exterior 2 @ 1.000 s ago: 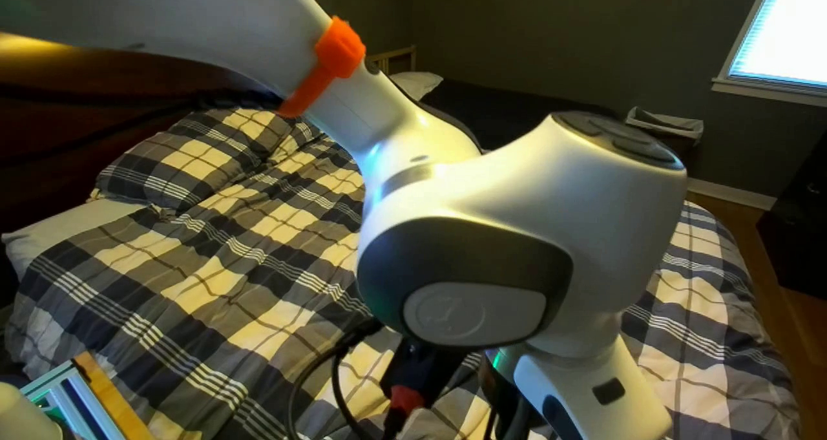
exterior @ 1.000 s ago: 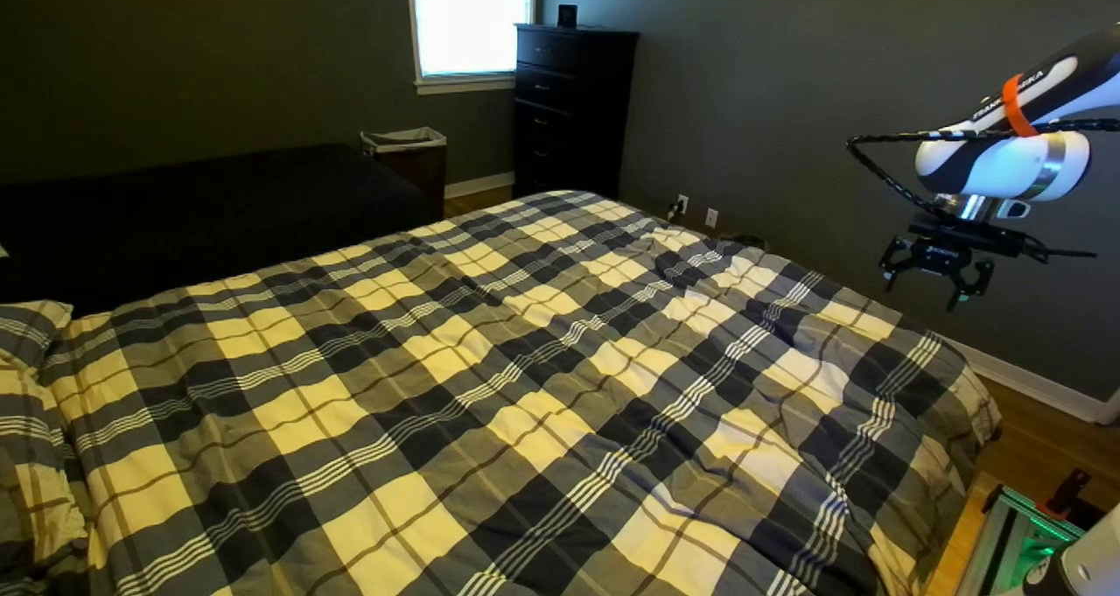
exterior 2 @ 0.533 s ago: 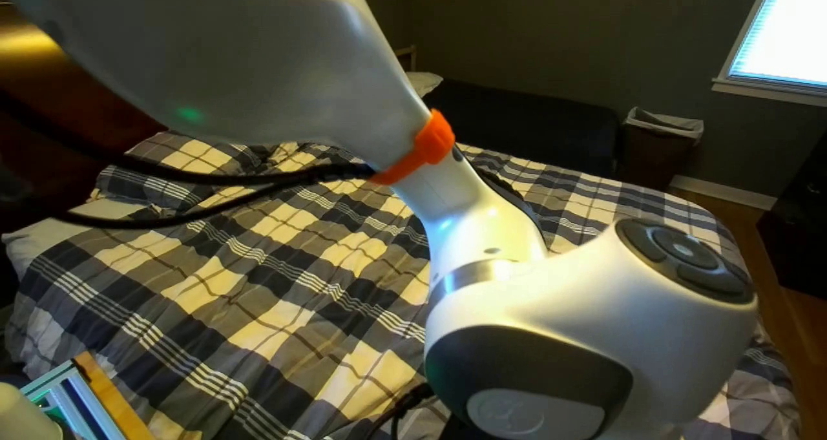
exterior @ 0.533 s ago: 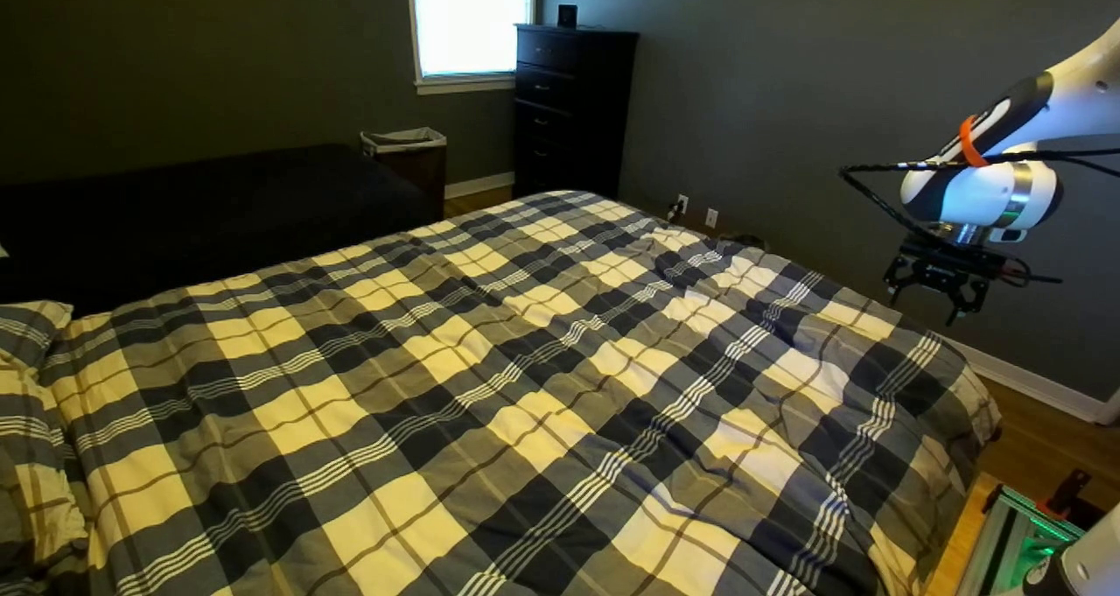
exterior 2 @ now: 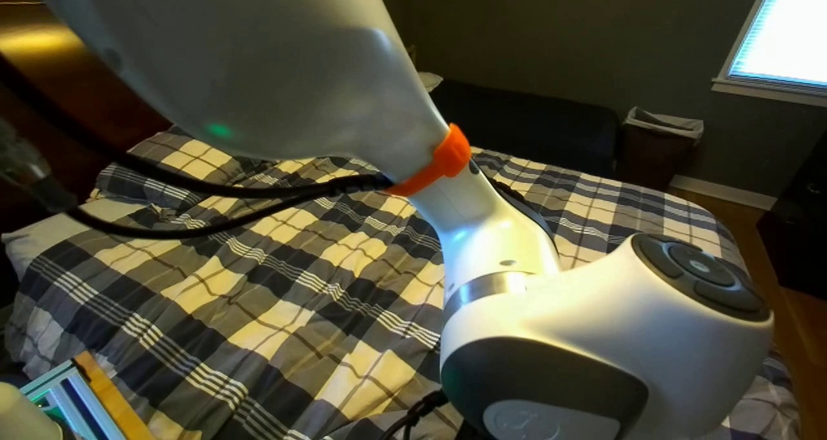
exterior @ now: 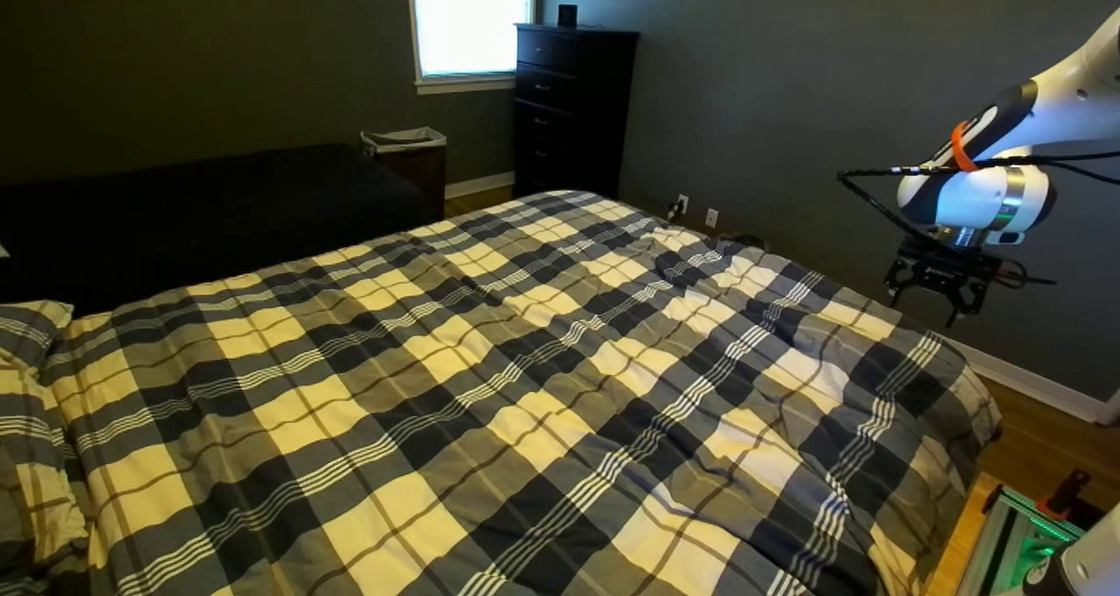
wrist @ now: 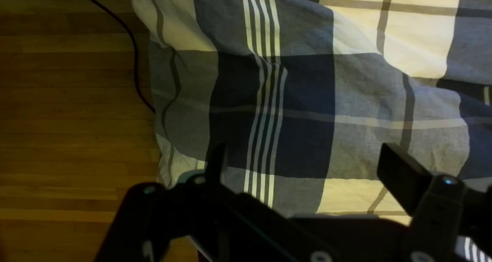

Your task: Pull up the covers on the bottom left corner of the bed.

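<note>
The covers, a plaid blanket in pale yellow, black and grey, lie spread over the whole bed in both exterior views (exterior: 542,360) (exterior 2: 226,311). They also fill the middle and right of the wrist view (wrist: 303,81). The bed (exterior 2: 68,230) shows a pale sheet at its head end beside the pillow. My gripper (exterior: 922,310) hangs in the air over the bed's far right end, fingers pointing down. In the wrist view my gripper (wrist: 301,154) has its black fingers wide apart, with nothing between them. The covers' edge drops beside the wooden floor there. In an exterior view the gripper is out of the picture, below its bottom edge.
A dark low couch (exterior: 219,202), a hamper (exterior: 407,154) and a tall dresser (exterior: 573,106) stand beyond the bed. The robot's stand (exterior: 945,543) is close to the bed's side. A black cable (wrist: 132,46) lies on the wooden floor (wrist: 69,119).
My arm and open gripper have moved down and slightly left in an exterior view, mostly in the earlier half second, then slowed. The covers look the same.
</note>
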Controlling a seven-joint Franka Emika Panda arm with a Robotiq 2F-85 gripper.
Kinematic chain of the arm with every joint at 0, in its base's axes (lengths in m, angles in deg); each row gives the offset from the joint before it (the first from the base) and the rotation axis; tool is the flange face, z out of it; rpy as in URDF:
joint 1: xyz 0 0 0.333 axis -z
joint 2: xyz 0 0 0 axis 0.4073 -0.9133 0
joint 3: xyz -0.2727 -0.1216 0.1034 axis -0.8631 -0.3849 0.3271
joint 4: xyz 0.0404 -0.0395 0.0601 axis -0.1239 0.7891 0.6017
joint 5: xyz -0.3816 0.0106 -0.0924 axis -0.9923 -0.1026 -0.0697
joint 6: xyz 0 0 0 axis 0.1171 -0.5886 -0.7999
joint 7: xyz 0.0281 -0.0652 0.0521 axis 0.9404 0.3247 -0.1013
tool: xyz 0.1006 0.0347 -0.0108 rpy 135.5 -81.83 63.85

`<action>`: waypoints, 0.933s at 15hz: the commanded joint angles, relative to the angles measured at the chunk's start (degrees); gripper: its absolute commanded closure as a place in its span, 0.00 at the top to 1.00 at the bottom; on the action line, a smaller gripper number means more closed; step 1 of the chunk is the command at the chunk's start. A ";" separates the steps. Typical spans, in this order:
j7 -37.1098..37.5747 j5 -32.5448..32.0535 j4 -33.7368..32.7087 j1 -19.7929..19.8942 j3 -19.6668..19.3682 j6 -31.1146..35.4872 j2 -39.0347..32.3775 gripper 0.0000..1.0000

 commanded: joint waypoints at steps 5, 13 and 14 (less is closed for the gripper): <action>1.16 1.27 -6.88 0.08 -0.49 8.23 -10.93 1.00; 1.97 5.00 -15.05 2.68 -0.22 15.03 -25.35 1.00; 1.94 5.54 -16.51 3.29 0.04 14.49 -26.91 1.00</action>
